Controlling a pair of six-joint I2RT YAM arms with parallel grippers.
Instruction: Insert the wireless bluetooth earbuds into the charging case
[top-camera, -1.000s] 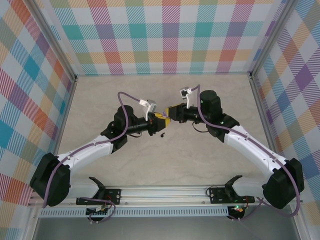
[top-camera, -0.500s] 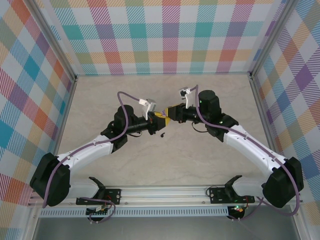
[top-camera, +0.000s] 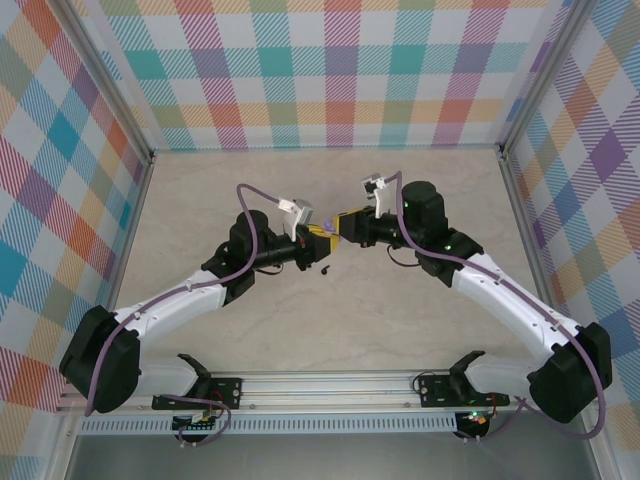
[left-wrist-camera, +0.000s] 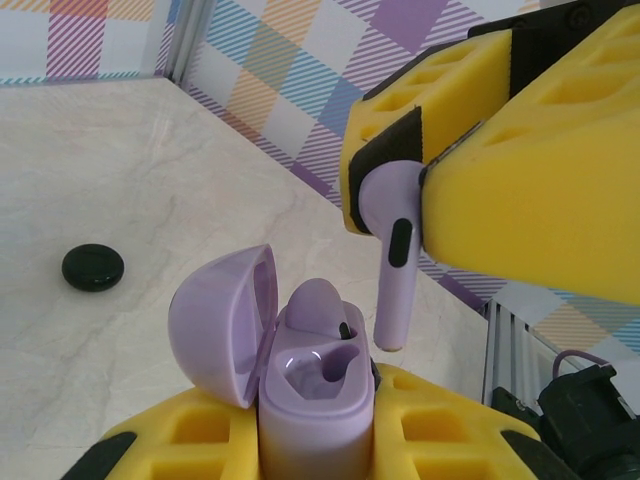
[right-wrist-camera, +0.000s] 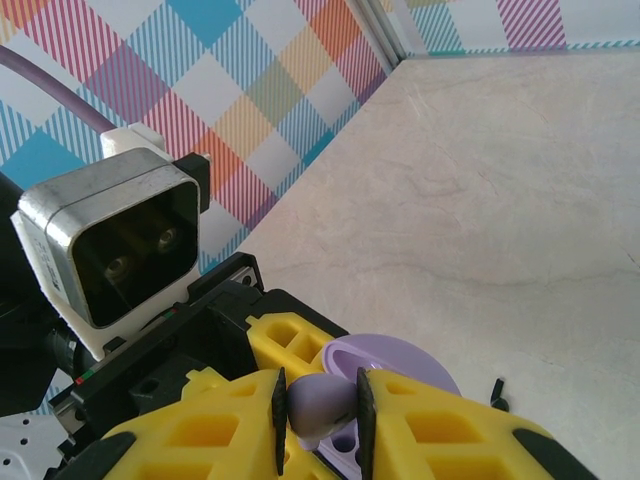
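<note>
Nearest, the left end effector (left-wrist-camera: 315, 440) is clenched on the lower body of the lavender charging case (left-wrist-camera: 300, 385), its lid (left-wrist-camera: 215, 325) hinged open to the left and only one socket empty. Just above, apart from the case, the right end effector (right-wrist-camera: 318, 415) pinches the lavender earbud (left-wrist-camera: 395, 245) by its bulb, with the stem hanging free toward the sockets. The bud looks light, hard and glossy, so likely slippery; the bulb is the sensible hold. Farther off, a black disc (left-wrist-camera: 92, 268) lies on the surface (left-wrist-camera: 120, 160).
</note>
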